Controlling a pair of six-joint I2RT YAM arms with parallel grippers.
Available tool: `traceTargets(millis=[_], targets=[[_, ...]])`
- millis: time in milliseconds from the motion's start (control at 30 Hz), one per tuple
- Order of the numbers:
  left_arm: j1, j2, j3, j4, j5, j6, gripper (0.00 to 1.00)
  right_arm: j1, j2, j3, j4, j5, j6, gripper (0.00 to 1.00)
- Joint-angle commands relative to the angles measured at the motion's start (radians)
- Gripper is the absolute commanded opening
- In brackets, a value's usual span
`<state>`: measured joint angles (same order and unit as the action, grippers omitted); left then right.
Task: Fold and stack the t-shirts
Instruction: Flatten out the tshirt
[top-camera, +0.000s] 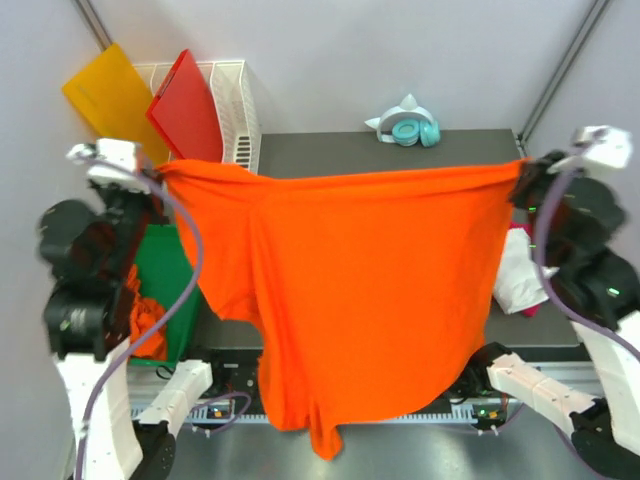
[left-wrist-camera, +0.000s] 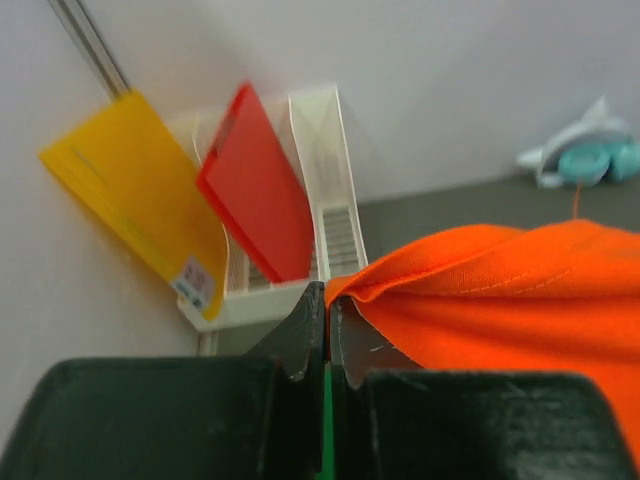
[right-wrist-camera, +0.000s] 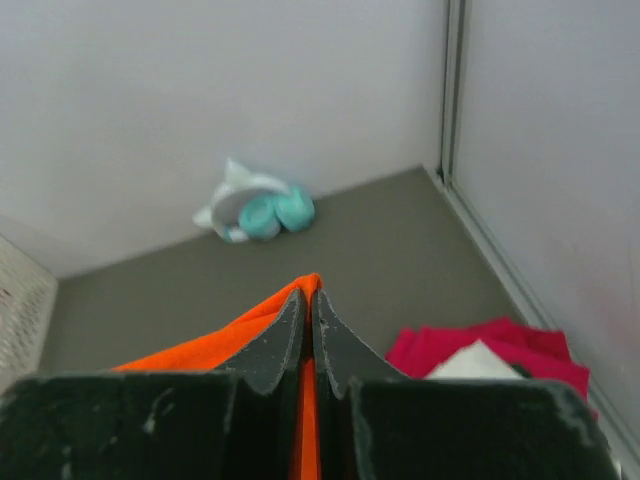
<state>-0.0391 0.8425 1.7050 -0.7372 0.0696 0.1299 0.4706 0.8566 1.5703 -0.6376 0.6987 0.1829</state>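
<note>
The orange t-shirt (top-camera: 370, 290) hung spread above the worktop (top-camera: 330, 155), its hem drooping past the near edge. The left jaws were clamped on one top corner, the right jaws on the other. Beyond, at right, lay a magenta t-shirt (right-wrist-camera: 520, 345) and a white t-shirt (right-wrist-camera: 475, 360); teal headphones (top-camera: 412, 130) sat at the far edge.

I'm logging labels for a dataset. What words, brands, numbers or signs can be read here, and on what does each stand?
No text can be read in any view.
White sticker on the yellow board: it seems to carry print, but it is too small and blurred to read.
Orange t-shirt: no print or tag shows.
</note>
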Motion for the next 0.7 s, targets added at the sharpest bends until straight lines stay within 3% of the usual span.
traceTargets(millis=[0,167,333,667], targets=[[0.011,-0.026,-0.263,0.137,-0.080,0.028,0.00,-0.006,-0.022,-0.299,0.074,0.059,0.105,0.00],[0.011,0.035,-0.524,0.248,-0.022,0.019,0.00,-0.015,0.073,-0.510,0.182,0.027,0.199,0.00],[0.013,0.164,-0.695,0.479,-0.005,0.030,0.00,-0.049,0.260,-0.555,0.297,-0.008,0.224,0.00],[0.011,0.503,-0.613,0.564,-0.011,0.051,0.00,-0.136,0.577,-0.440,0.374,-0.045,0.179,0.00]])
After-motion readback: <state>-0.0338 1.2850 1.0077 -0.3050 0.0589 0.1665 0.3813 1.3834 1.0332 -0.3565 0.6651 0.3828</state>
